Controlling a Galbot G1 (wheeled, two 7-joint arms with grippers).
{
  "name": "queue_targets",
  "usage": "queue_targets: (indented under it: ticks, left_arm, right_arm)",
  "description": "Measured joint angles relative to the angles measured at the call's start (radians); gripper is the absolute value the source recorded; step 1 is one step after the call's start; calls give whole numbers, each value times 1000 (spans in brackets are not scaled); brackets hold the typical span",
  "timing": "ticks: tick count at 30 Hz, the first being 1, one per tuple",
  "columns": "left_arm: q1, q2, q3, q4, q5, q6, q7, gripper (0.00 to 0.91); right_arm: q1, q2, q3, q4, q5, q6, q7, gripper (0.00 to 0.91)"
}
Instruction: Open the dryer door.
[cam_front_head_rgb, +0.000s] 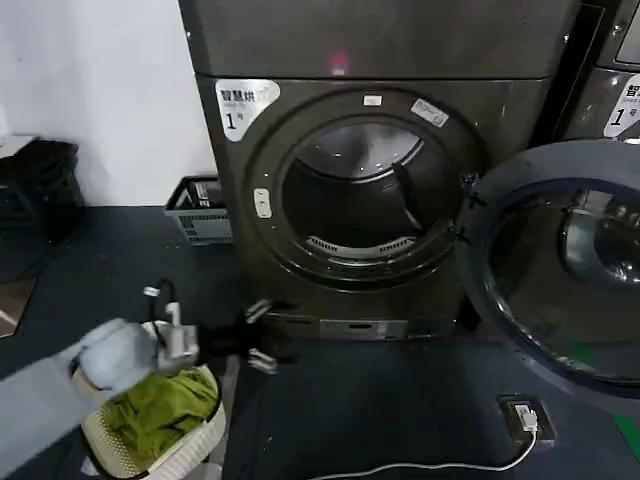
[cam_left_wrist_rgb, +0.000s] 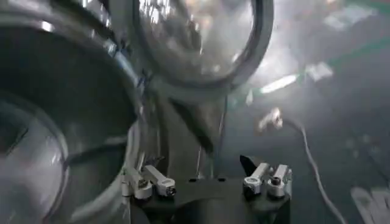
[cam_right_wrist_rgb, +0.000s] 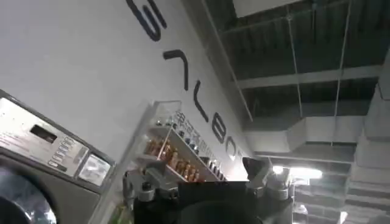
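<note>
- Large round dryer door (cam_front_head_rgb: 560, 265) with wide chrome rim and dark tinted glass stands swung wide open, hinged at the right side of the machine's opening, its face turned toward the room.
- Grey metal dryer (cam_front_head_rgb: 370, 190) front: round opening bare, drum interior (cam_front_head_rgb: 355, 190) visible with perforated back and a lifter rib.
- Left gripper (cam_front_head_rgb: 262, 335) low in front of the dryer's base, below and left of the opening, well apart from the door; fingers spread, grasping nothing.
- Left wrist view: the gripper's (cam_left_wrist_rgb: 207, 182) white-tipped fingers (cam_left_wrist_rgb: 149, 181) parted, nothing between them; the chrome-rimmed door (cam_left_wrist_rgb: 204, 42) hangs beyond, the drum opening to one side.
- Right gripper (cam_right_wrist_rgb: 204, 182) points upward toward ceiling and a white wall with dark lettering; a control panel (cam_right_wrist_rgb: 52, 149) of a machine lies nearby. Its fingers stand apart, empty.
- White woven laundry basket (cam_front_head_rgb: 160, 425) with green cloth sits on the dark floor under the left arm.
- Grey plastic crate (cam_front_head_rgb: 200, 210) rests against the wall left of the dryer.
- White cable (cam_front_head_rgb: 440, 465) runs across the floor to a floor socket (cam_front_head_rgb: 527, 415).
</note>
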Motion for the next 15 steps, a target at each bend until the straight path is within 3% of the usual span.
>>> queue_targets:
  ticks: [6,15]
  left_arm:
    - [45,98,-67,-20,46,80,23,907]
    - [200,265,-206,-32,148,124,75,907]
  right_arm:
    - [9,-7,-12,3,0,0,1,907]
    - [23,-12,-34,3,-3,3,0,907]
